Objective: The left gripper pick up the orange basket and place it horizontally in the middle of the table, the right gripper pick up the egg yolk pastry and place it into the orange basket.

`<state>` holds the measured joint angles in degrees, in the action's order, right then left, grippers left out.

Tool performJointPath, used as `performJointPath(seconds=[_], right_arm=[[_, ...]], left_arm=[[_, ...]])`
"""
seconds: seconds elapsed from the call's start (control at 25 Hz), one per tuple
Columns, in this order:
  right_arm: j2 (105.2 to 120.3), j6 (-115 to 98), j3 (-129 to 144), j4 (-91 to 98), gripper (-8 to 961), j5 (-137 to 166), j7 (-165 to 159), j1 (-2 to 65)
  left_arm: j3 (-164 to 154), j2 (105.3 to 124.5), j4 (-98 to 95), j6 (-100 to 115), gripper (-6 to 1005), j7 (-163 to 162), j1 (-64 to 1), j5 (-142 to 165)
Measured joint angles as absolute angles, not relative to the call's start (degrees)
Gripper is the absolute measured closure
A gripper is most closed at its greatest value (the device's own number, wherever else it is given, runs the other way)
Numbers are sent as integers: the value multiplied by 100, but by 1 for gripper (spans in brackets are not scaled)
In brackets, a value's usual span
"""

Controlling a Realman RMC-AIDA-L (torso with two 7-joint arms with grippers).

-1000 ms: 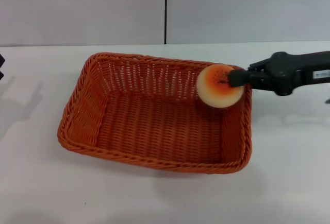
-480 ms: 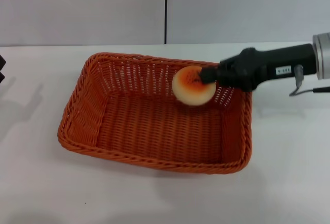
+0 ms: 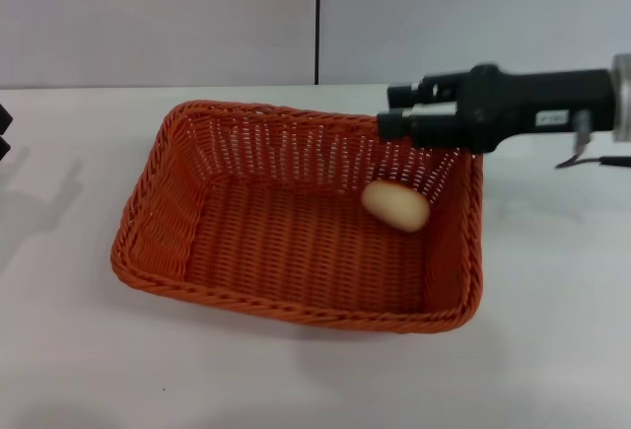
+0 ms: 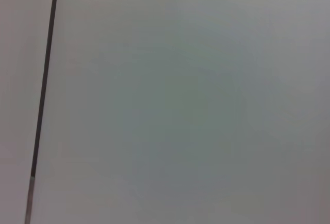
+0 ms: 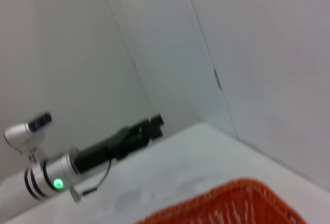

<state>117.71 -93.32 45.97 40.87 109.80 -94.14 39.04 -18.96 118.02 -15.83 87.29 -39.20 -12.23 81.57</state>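
Note:
The orange basket (image 3: 296, 217) lies lengthwise in the middle of the white table (image 3: 552, 330); its rim also shows in the right wrist view (image 5: 232, 203). The egg yolk pastry (image 3: 395, 205) rests tipped on its side on the basket floor, close to the right wall. My right gripper (image 3: 391, 108) hovers above the basket's far right corner, open, with nothing between its fingers (image 3: 406, 90). My left gripper (image 5: 156, 121) shows far off in the right wrist view, on its arm with a green ring light (image 5: 55, 183), held off to the left away from the basket.
A grey wall with a dark vertical seam (image 3: 316, 20) stands behind the table; the left wrist view shows only that wall. White tabletop runs all around the basket. A small black part (image 3: 3, 128) sticks in at the left edge.
The right gripper carried the pastry over the basket's far right corner, then opened. The pastry dropped onto the basket floor. The basket stayed put.

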Motion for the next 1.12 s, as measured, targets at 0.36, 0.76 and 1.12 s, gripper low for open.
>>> performJointPath(seconds=[0.36,0.76,1.12], right_arm=[[11878,-9428,4327,5412,332,8778,-8999,2179],[11883,-10161,2855,3147,326,6092,-6642,988],[11869,-10471,2085,1792,326,5928,-5331,1045]], left_arm=[[-1766,11807,-1496,8730,256,-3660,-1181,8156],[-824,11821,-970,8723,256,-3002,-1117,8156],[-566,11831,-768,8717,256,-2891,-1110,8157]])
